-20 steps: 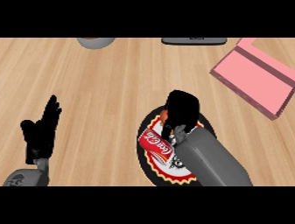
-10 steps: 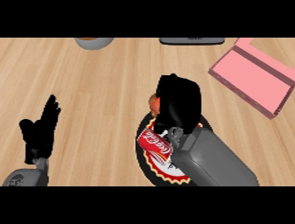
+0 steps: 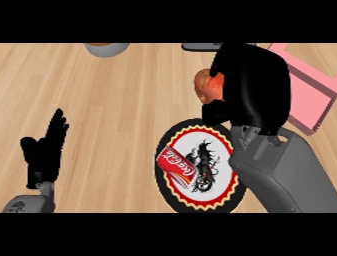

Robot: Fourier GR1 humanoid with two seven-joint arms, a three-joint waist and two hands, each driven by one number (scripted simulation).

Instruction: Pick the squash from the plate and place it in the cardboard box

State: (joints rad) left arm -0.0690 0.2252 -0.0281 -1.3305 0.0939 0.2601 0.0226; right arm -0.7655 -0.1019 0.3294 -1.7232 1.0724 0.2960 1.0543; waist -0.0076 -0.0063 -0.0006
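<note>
Head view is showing the right robot hand [image 3: 249, 85] curling round the orange squash [image 3: 206, 86], holding it past the far rim of the plate [image 3: 186, 141], near the pink box [image 3: 313, 100]. The left robot hand [image 3: 44, 150] is resting open over the table [image 3: 112, 105].

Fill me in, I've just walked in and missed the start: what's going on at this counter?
The robot's right hand has its fingers curled round the orange squash, holding it just beyond the far edge of the printed plate. The squash is off the plate but not yet in the pink box at the right. The left hand rests open at the view's left.
</note>
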